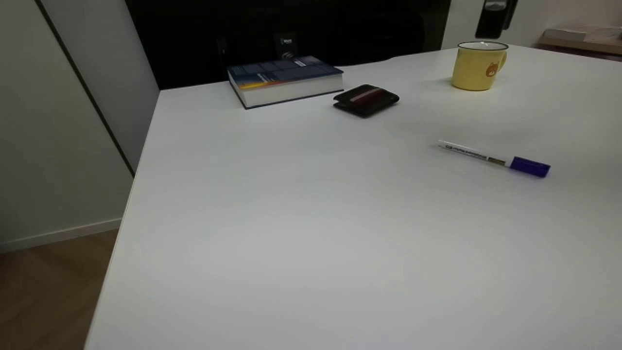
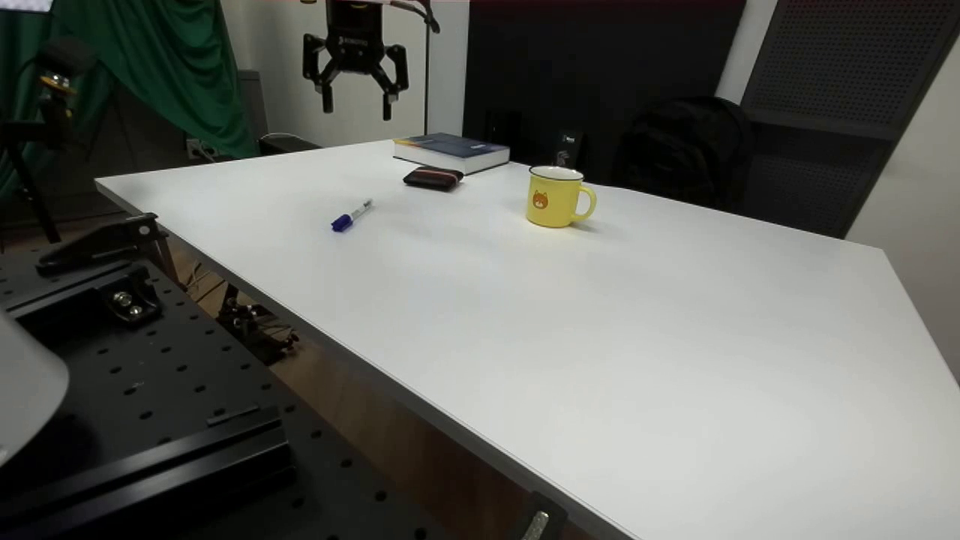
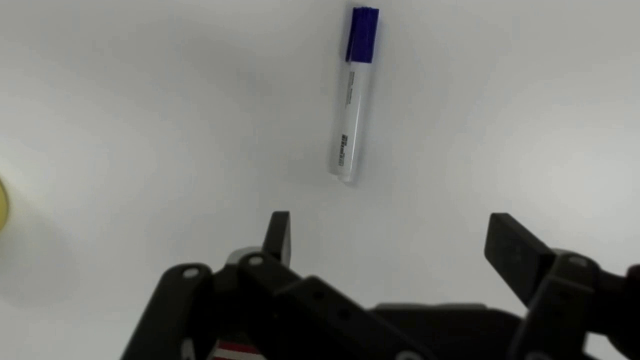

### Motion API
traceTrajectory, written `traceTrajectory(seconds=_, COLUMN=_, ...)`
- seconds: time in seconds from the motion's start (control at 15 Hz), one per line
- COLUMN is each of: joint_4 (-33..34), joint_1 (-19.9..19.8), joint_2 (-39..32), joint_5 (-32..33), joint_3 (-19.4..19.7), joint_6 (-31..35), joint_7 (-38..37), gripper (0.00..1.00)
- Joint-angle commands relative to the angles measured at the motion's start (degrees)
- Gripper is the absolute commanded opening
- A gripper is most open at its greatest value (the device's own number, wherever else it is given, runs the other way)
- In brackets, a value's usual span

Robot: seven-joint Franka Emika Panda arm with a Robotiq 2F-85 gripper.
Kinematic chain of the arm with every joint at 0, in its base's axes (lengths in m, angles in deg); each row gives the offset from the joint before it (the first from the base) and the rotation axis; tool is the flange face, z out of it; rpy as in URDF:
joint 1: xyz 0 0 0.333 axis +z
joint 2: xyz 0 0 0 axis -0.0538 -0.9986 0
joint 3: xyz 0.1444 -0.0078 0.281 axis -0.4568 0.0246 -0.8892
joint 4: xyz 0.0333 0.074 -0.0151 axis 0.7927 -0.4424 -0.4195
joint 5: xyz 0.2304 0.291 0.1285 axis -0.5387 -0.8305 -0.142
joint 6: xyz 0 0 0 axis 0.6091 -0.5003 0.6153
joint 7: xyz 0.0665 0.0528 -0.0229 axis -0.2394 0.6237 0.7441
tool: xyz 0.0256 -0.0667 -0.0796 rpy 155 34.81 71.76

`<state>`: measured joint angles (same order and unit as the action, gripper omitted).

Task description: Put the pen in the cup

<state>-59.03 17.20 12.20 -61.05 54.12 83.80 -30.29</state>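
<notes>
The pen, with a white barrel and dark blue cap, lies flat on the white table in both exterior views. In the wrist view the pen lies beyond the fingertips, cap end farthest. The yellow cup stands upright in both exterior views; only a sliver of the cup shows at the wrist view's left edge. My gripper is open and empty, high above the table. Its fingers are wide apart in the wrist view. Part of it shows at an exterior view's top edge.
A black wallet with a red and pale stripe lies near a thick blue book. The wallet's stripe shows under the gripper in the wrist view. A dark panel and backpack stand behind the table.
</notes>
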Motion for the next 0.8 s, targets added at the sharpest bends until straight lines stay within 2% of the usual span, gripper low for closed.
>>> traceTrajectory(seconds=0.0, joint_4=1.3, joint_1=1.7, joint_2=-4.6, joint_5=2.2, joint_3=0.4, joint_6=3.8, joint_7=-4.2, gripper=1.00)
traceTrajectory(seconds=0.4, joint_4=4.4, joint_1=4.4, joint_2=-11.4, joint_5=6.5, joint_3=2.7, joint_6=5.9, joint_7=-10.5, gripper=1.00)
traceTrajectory(seconds=0.73, joint_4=10.0, joint_1=6.1, joint_2=-17.6, joint_5=6.9, joint_3=4.1, joint_6=5.1, joint_7=-12.4, gripper=1.00)
